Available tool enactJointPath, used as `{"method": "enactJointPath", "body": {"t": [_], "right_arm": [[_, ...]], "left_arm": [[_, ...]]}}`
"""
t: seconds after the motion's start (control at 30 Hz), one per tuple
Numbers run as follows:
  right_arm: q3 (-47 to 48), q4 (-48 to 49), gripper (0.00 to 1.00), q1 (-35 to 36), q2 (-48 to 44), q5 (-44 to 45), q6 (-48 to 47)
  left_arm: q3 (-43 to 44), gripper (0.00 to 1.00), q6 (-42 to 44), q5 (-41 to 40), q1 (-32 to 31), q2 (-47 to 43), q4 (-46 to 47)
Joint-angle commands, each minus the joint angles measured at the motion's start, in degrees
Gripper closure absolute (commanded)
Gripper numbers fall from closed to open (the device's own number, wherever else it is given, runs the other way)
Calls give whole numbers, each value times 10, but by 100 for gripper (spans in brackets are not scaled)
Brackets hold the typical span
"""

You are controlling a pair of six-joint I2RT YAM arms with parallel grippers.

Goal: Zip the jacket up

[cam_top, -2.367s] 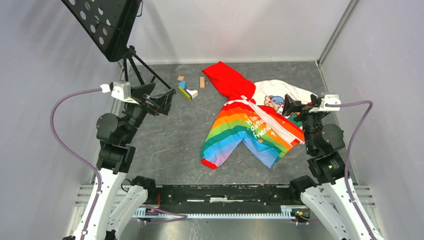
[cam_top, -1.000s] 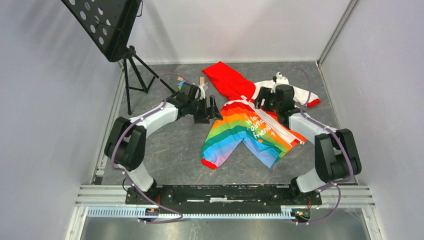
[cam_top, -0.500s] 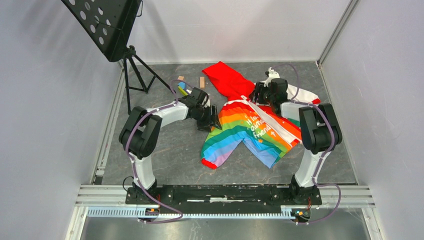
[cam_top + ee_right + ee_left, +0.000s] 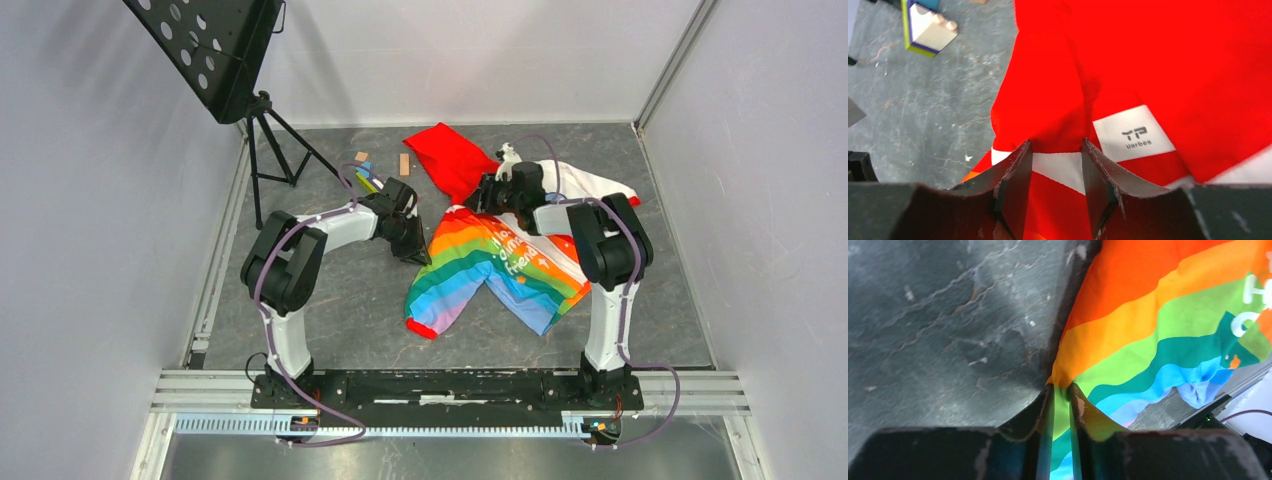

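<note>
Left gripper [image 4: 1060,390] pinches the jacket [image 4: 480,262] at its rainbow edge. Right gripper [image 4: 1055,165] sits spread over the red collar.

The worktop [image 4: 330,290] is a dark grey sheet with a slate pattern and pale veins. The jacket [image 4: 500,265] lies spread on it right of centre, red hood toward the far wall. Left of the hood lie a wooden block [image 4: 404,164], a smaller wooden block [image 4: 360,156] and a coloured block [image 4: 928,27]. A black tripod [image 4: 272,150] stands in the far left corner.
</note>
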Motion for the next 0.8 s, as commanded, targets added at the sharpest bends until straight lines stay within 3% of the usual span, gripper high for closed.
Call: {"method": "enactJointPath", "body": {"t": [0.0, 0.17, 0.47, 0.77], "right_arm": [[34, 47, 53, 37, 23, -39, 18], [73, 23, 53, 52, 38, -59, 12], [16, -68, 40, 36, -88, 32, -136], [-73, -81, 39, -23, -123, 30, -144]], "left_arm": [[-30, 81, 27, -86, 0, -13, -63], [-92, 97, 31, -110, 22, -64, -65], [-94, 98, 66, -97, 63, -105, -98], [-79, 97, 72, -34, 98, -81, -85]]}}
